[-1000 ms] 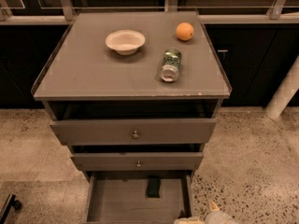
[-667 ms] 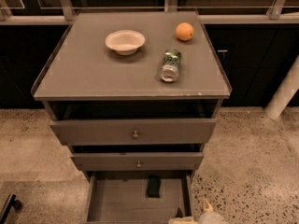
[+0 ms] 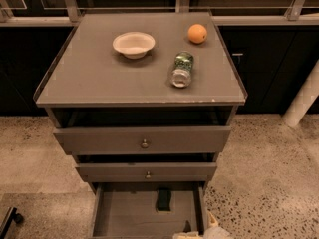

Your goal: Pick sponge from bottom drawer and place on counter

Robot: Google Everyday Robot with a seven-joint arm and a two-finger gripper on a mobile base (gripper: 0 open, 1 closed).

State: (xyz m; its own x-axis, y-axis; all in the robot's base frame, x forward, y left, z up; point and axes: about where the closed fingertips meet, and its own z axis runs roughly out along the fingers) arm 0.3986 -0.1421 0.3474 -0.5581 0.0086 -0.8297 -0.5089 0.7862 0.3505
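Gripper [image 3: 200, 233] low beside bottom drawer [image 3: 124, 218] front corner; grip open. Drawer stands open, leaving sponge [image 3: 163, 199] reachable.

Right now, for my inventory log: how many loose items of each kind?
White bowl: 1
Orange: 1
Green can: 1
Sponge: 1
Total: 4
Gripper: bottom edge of view, by the bottom drawer right front corner.
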